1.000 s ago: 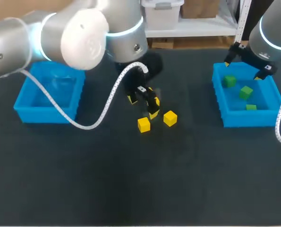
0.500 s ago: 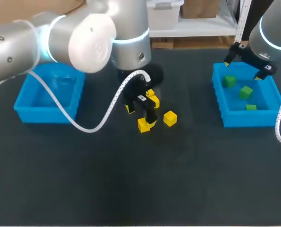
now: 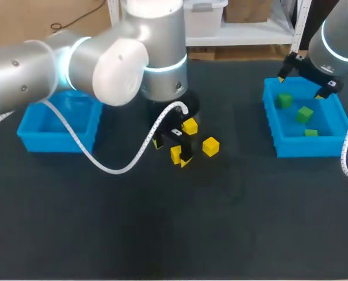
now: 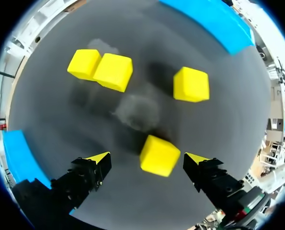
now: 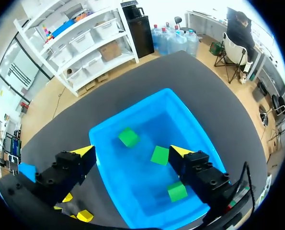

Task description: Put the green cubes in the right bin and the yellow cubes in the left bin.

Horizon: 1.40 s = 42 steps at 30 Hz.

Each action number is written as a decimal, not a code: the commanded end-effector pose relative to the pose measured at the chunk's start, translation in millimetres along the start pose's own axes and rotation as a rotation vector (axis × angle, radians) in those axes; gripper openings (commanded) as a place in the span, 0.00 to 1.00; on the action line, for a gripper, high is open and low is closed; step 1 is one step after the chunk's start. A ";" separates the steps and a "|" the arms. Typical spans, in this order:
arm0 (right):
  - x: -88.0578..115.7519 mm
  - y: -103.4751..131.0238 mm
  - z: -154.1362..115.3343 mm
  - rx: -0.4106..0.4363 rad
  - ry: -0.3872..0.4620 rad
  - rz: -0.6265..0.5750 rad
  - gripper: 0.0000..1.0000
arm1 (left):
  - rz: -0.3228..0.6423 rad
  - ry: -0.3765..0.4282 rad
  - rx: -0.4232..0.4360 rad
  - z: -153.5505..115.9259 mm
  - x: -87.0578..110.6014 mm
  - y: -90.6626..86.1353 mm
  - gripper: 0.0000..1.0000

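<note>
Between the spread fingers of the left gripper (image 4: 147, 160), flat on the table (image 3: 162, 234): nearest yellow cube (image 4: 159, 155), turned slightly off square to the fingers. Clear of both yellow tips in the wrist view, so fingers wide, nothing gripped. Straddled this way probably to set up a pinch from two sides; looks like the pre-grasp step. Risk on closing: twisting the skewed cube out of the pinch.

Ahead of the gripper: a single cube (image 4: 191, 84) near, and a touching pair (image 4: 111, 72) a little further out. Nearest one probably chosen first for standing apart from the rest, with room for both fingers. Pair harder: no gap between them for a fingertip.

Well apart toward the left side of the table: left bin (image 3: 30, 137), partly covered by the left arm; no cube in the visible part. Yellow half of the job judged not started, four cubes on the table.

Over at the right: right bin (image 5: 132, 111), holding three green cubes (image 5: 159, 155), spread out, none touching. No green seen on the table, so green half judged finished. Above that bin: right gripper (image 5: 131, 152), fingers apart, empty, parked out of the left arm's way.
</note>
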State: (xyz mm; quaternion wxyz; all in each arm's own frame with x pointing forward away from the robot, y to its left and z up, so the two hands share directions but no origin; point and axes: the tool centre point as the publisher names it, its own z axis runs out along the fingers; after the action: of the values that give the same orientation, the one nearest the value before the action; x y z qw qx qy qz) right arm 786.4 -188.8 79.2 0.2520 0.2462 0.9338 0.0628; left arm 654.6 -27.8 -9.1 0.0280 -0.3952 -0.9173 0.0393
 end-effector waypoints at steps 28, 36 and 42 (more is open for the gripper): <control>0.8 -0.1 0.2 0.001 -0.004 0.001 1.00 | -0.073 -0.095 -0.127 -40.0 -1.5 32.3 0.00; 0.8 -0.1 0.2 0.001 -0.004 0.001 1.00 | -0.245 -0.235 -0.295 -107.4 28.6 97.8 0.00; 0.8 -0.1 0.2 0.001 -0.004 0.001 1.00 | -0.400 -0.303 -0.368 -136.7 61.8 143.7 0.00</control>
State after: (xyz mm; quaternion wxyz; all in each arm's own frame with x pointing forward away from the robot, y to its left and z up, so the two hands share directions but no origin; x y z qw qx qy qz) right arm 786.4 -188.8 79.2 0.2520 0.2462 0.9338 0.0628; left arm 748.2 94.4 100.8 -0.1204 -0.2086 -0.9665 -0.0890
